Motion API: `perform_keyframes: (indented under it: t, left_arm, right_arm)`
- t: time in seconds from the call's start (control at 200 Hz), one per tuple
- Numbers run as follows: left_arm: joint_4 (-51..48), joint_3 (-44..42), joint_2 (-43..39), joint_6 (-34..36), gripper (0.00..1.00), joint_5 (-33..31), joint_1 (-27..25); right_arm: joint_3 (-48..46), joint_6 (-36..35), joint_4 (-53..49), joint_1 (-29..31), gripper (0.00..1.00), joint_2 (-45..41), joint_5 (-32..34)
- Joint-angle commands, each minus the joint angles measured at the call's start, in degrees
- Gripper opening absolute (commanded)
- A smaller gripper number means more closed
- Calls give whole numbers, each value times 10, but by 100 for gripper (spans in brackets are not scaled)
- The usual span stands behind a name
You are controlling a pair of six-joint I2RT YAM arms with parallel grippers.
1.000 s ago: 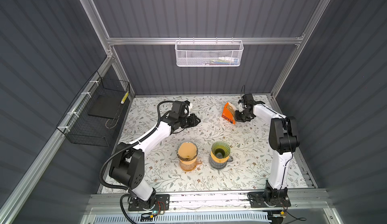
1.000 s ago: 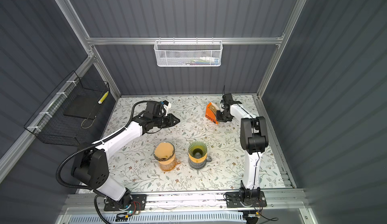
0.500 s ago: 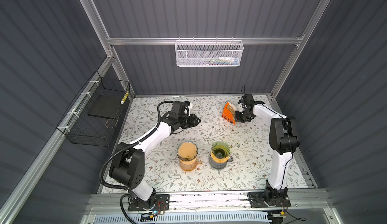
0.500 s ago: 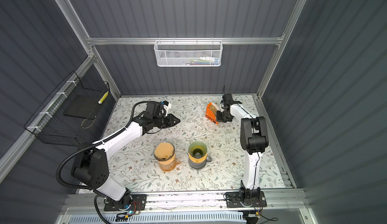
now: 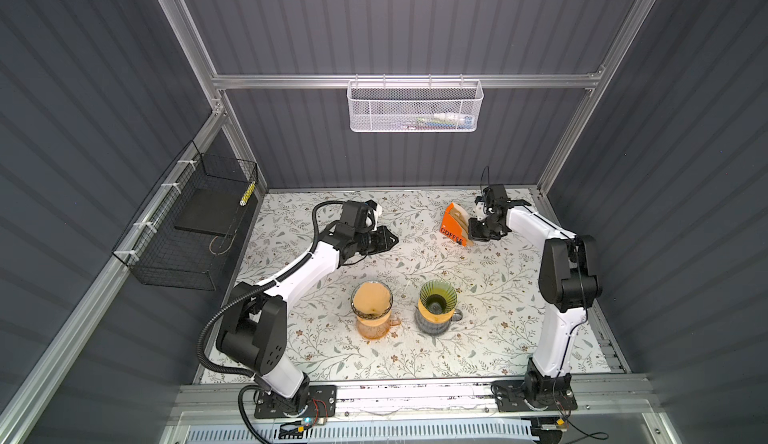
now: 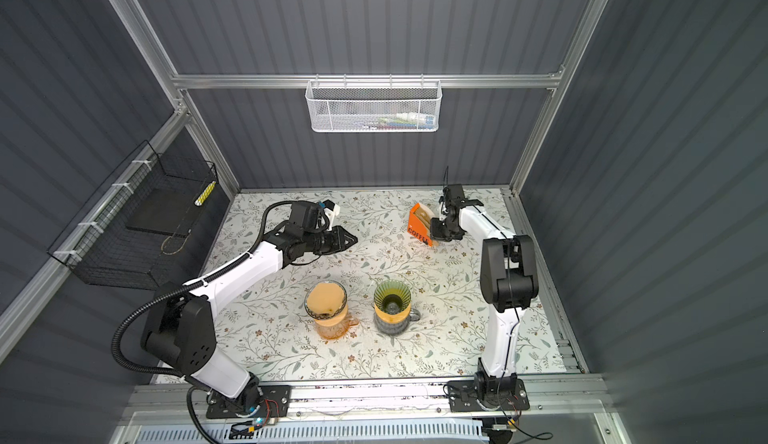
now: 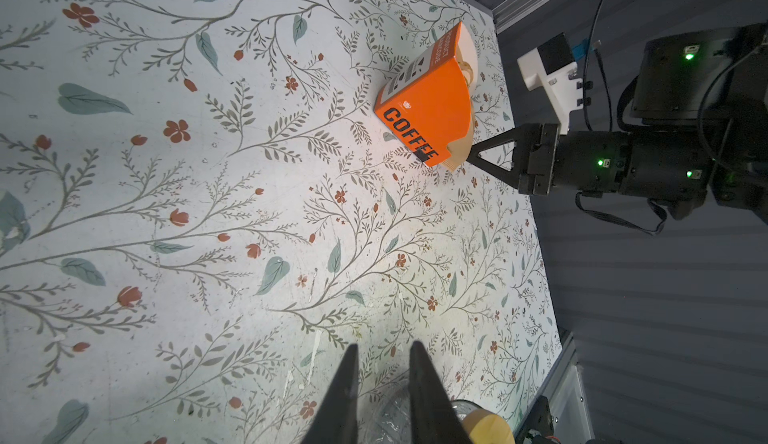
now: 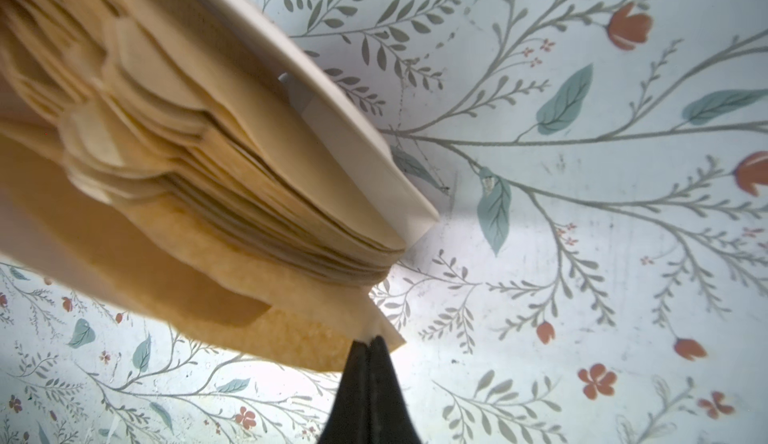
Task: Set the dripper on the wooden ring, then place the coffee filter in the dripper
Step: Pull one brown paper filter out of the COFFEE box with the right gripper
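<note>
Jaws of right gripper were clamped on one corner of a coffee filter, which stuck out of the orange filter box mouth. Left gripper was slightly parted, holding nothing, well apart from box. Green dripper stood well apart from box.

**Where things sit on my table**

I see the filter box at the back right of the table. My right gripper is just right of it, pinching a coffee filter that pokes out of the box. My left gripper hangs left of the box, well apart. Nearer the front, the lined dripper stands left of the bare dripper. A mesh basket hangs on the back wall and a wire basket on the left wall.
</note>
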Motion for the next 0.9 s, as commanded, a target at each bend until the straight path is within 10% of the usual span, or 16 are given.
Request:
perform_keyframes:
  t: [0.0, 0.896]
  left_arm:
    - [0, -5, -19, -6, 23, 4, 5]
    - [13, -23, -44, -6, 24, -13, 5]
  right_arm:
    - [-15, 0, -11, 4, 0, -21, 4]
    - [-113, 5, -10, 16, 0, -141, -10]
